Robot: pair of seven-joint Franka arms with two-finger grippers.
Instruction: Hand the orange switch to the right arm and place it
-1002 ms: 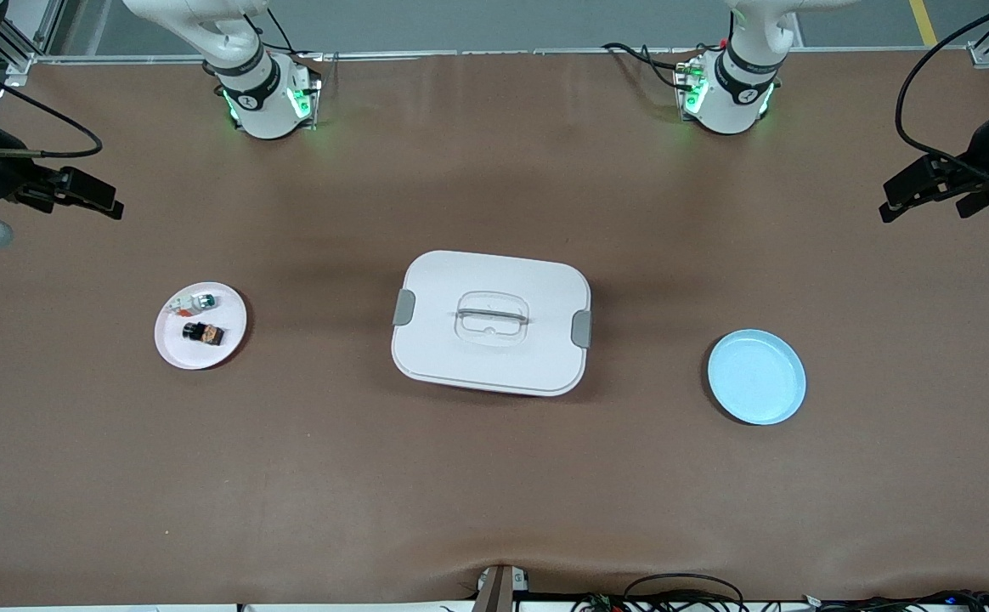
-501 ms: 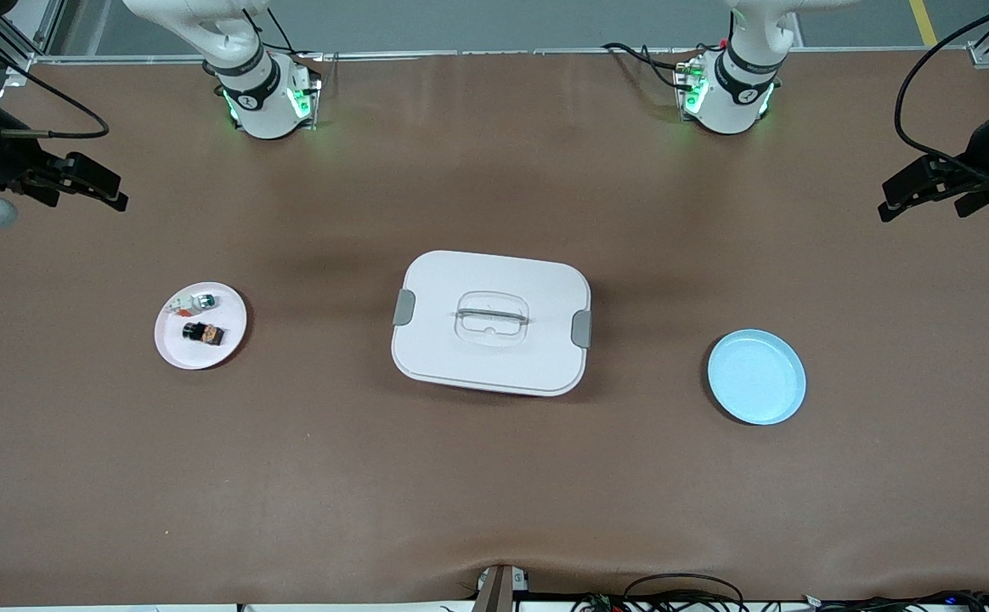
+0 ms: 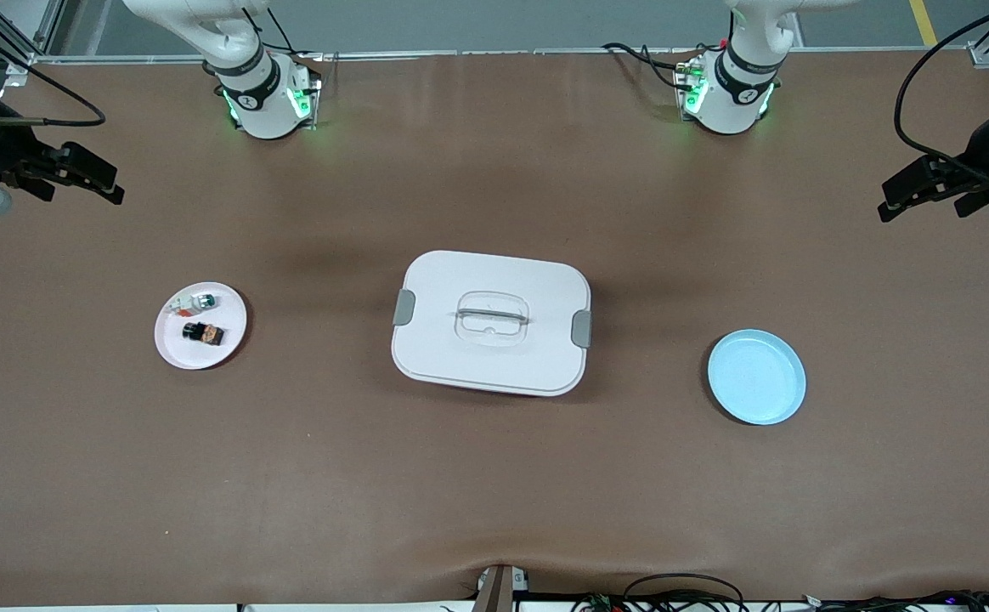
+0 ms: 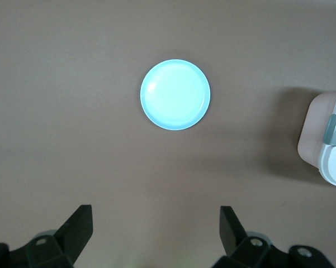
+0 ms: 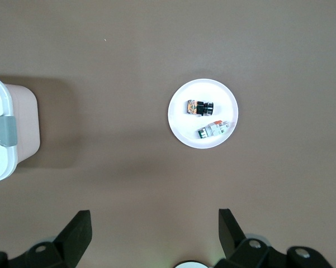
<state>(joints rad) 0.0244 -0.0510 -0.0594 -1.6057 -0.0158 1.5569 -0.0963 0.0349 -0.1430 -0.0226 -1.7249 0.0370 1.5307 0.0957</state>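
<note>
The orange switch is a tiny black part with an orange centre, lying on a small white plate toward the right arm's end of the table. The right wrist view shows the switch on that plate too. My right gripper hangs open and empty over the table's edge at that end, its own view showing bare table between its fingers. At the other end my left gripper waits open and empty, with only table beneath it.
A whitish part with a green cap shares the white plate. A white lidded box with grey clips stands mid-table. A light blue plate lies toward the left arm's end, also in the left wrist view.
My right gripper has drifted a little toward the robots' bases along the table's end. The left arm and everything on the table have stayed put.
</note>
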